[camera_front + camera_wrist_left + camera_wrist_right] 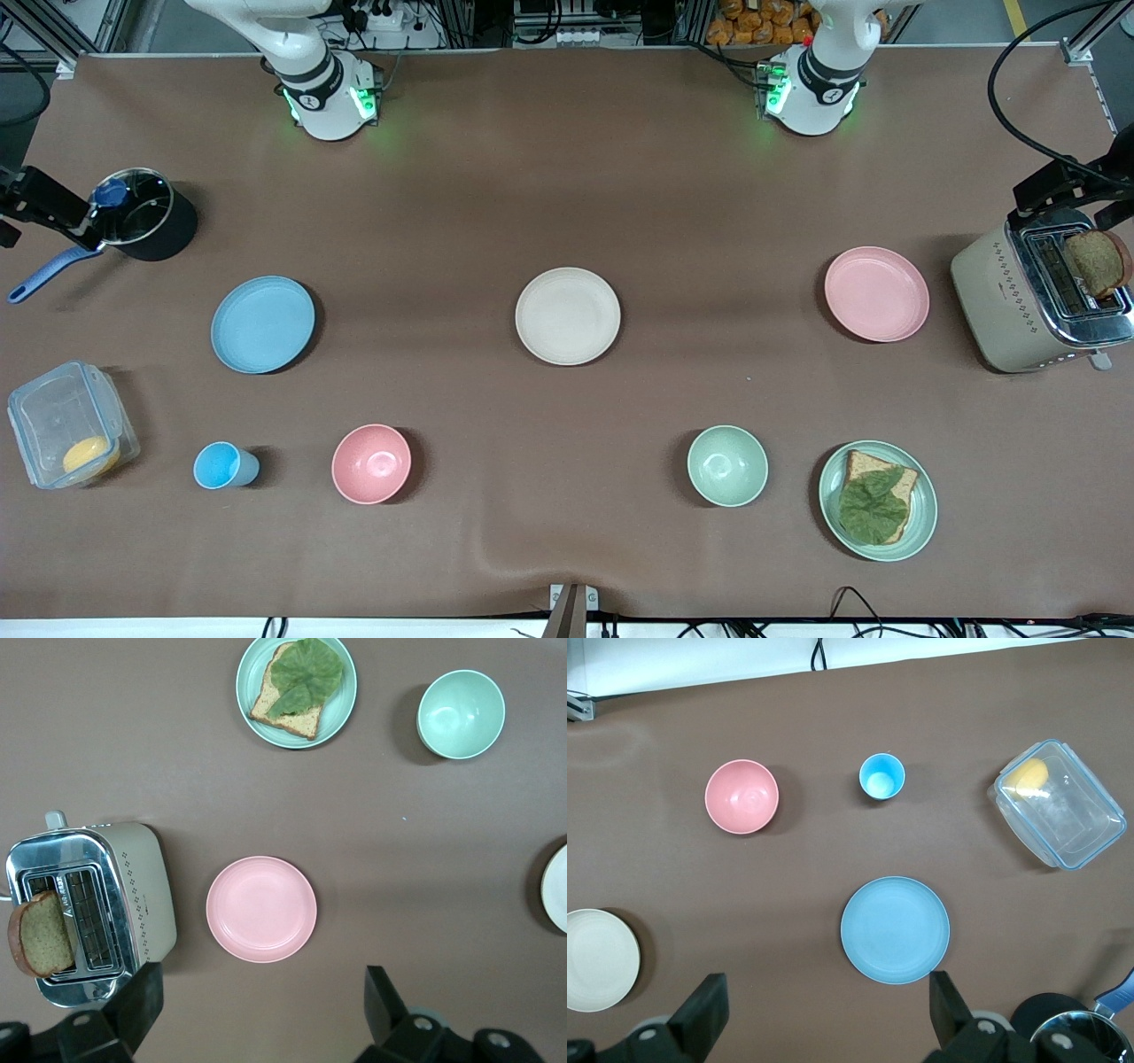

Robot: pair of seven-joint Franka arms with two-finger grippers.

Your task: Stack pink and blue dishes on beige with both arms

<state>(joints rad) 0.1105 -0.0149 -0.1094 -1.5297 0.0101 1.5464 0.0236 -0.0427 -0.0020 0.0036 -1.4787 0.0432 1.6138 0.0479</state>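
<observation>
The left gripper (257,1010) was held high with its fingers (385,1001) spread wide and empty, the pink plate (261,909) lying on the table (399,859) just ahead of them, seemingly lined up for a descent. The right gripper (824,1010) was likewise poised open over the blue plate (895,929). The beige plate (567,315) lay between both, apparently as the shared stacking spot.

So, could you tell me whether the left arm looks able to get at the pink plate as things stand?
Probably yes. The left gripper hangs with jaws open above the table beside the pink plate, which lies bare and apart from the toaster, so nothing blocks a descent.
</observation>
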